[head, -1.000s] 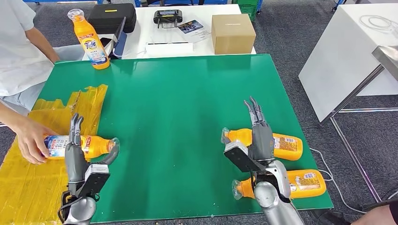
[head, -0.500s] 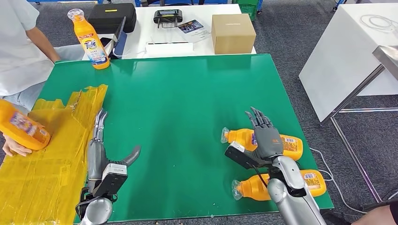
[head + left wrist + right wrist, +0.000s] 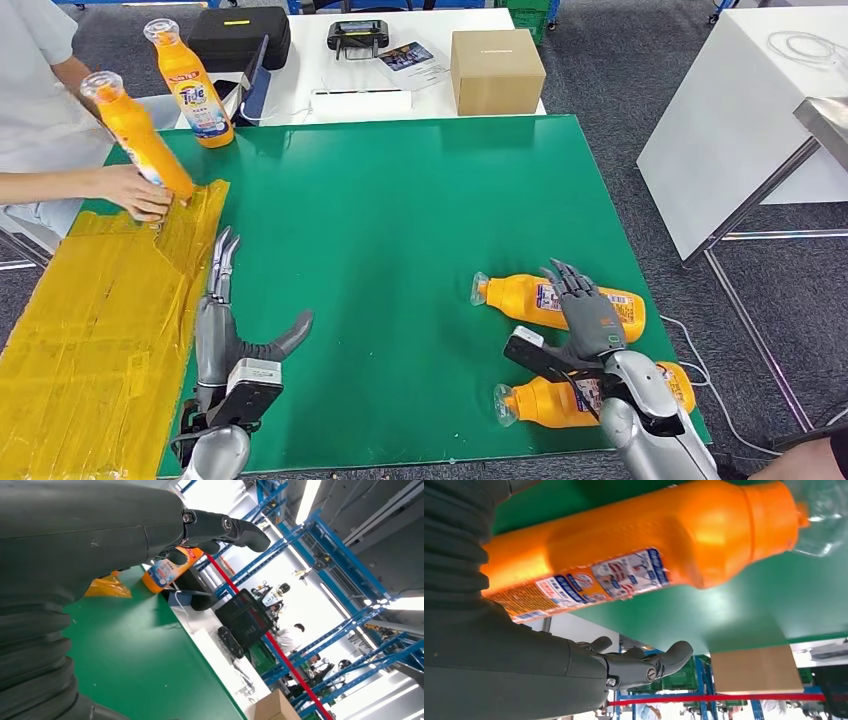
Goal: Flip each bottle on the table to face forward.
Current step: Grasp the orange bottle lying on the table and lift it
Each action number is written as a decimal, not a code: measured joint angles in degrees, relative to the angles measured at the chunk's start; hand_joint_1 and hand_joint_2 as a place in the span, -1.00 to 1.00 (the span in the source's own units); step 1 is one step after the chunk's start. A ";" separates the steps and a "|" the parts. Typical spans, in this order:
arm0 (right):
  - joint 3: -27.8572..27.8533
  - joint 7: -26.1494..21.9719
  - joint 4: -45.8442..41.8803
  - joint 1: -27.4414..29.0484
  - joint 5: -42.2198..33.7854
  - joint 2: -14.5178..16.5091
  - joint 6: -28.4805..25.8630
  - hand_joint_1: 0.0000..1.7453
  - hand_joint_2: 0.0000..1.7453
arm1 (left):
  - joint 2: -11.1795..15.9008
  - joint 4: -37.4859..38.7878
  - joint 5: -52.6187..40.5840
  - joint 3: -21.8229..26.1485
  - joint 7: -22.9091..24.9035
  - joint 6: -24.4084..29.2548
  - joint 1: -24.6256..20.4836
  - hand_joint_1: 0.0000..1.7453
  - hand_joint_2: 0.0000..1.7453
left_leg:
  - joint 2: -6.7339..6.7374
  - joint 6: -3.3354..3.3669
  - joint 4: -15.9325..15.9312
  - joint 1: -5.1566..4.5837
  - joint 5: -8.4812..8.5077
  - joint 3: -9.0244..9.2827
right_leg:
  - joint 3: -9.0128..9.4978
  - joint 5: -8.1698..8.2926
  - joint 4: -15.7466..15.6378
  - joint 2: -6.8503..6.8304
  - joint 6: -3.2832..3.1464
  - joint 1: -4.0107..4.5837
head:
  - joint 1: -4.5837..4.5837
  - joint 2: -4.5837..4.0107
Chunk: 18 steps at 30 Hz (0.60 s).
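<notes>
The left hand (image 3: 228, 330) hangs low, fingers straight and forward, thumb splayed, holding nothing. The right hand (image 3: 590, 315) reaches forward, fingers spread and bent slightly downward, palm down, its silver forearm rising behind.

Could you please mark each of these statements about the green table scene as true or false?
1. Two orange plastic bottles lie on their sides near the right hand. True: the farther lying bottle and the nearer lying bottle both rest on the green table mat.
2. The left hand grips a bottle. False: it holds nothing, its fingers apart.
3. A person's hand holds a tilted orange bottle over the yellow plastic sheet. True.
4. The brown cardboard box sits on the green mat. False: it sits on the white table behind.
5. The upright orange bottle with a blue label lies flat. False: it stands.
</notes>
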 joint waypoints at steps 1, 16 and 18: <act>0.00 0.00 0.00 0.07 0.01 -0.12 0.00 -1.00 1.00 | 0.00 -0.08 0.02 -0.10 0.00 0.01 0.01 -1.00 1.00 | 0.00 0.00 0.00 0.00 0.00 0.00 | 0.00 0.00 0.00 0.00 0.00 0.00 | 0.00 0.00; -0.55 0.51 -0.03 1.14 0.01 -0.77 0.16 -1.00 1.00 | 0.00 -0.31 -0.21 -0.41 -0.02 1.04 0.08 -1.00 1.00 | 0.00 0.00 0.00 0.00 0.00 0.01 | 0.00 0.00 0.00 -0.02 0.00 -0.01 | -0.01 0.00; -1.26 0.91 -0.20 2.13 0.26 -1.34 0.51 -1.00 1.00 | 0.00 -0.32 -0.60 -0.41 -0.05 2.01 0.10 -1.00 1.00 | -0.02 0.00 0.00 -0.01 0.00 0.00 | 0.01 0.00 -0.01 -0.05 0.01 -0.01 | 0.00 0.00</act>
